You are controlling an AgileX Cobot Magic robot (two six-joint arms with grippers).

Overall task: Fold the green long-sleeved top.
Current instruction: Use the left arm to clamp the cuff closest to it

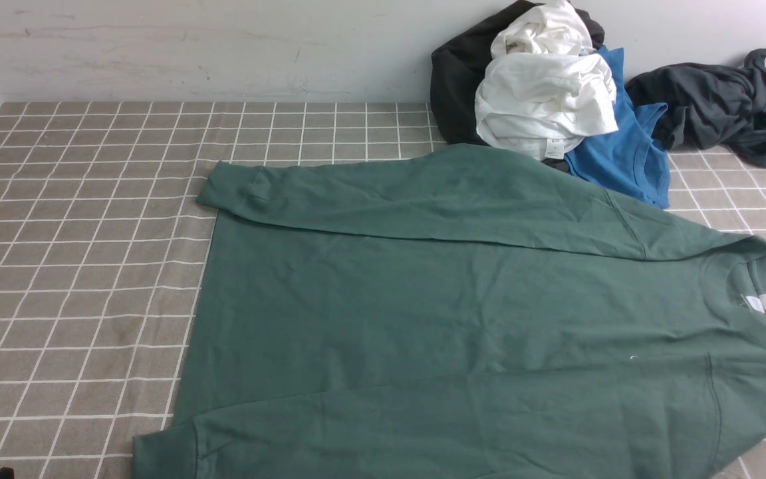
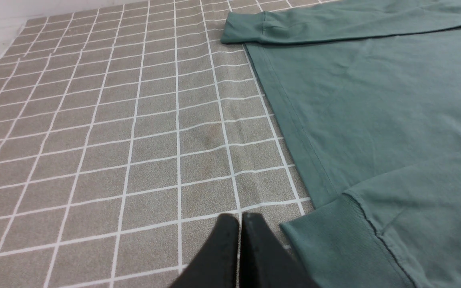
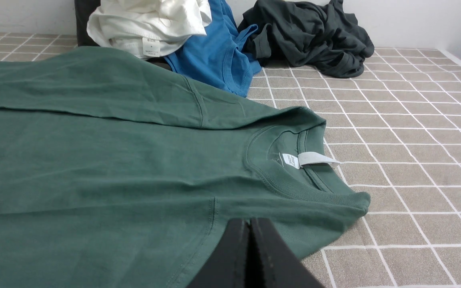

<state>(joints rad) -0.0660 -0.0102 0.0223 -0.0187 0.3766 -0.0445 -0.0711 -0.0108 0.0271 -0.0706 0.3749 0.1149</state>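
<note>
green long-sleeved top [image 1: 463,313] flat on checked tabletop [image 1: 77,266], collar toward robot's right, hem toward left. both sleeves lie folded across the body, the far cuff [image 1: 233,189] at the far hem corner, the near cuff [image 2: 334,244] at the near one. white neck label [image 3: 308,159] showing. left fingers [image 2: 224,244] pressed together, empty, over bare tabletop just beside near cuff. right fingers [image 3: 234,248] closed, empty, over near shoulder by collar. white garment [image 1: 542,100] and blue t-shirt [image 1: 622,153] heaped at far edge.

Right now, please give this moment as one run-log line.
top: flat, both sleeves folded over body | left fingers: shut, empty, beside top | right fingers: shut, empty, at neck end
</note>
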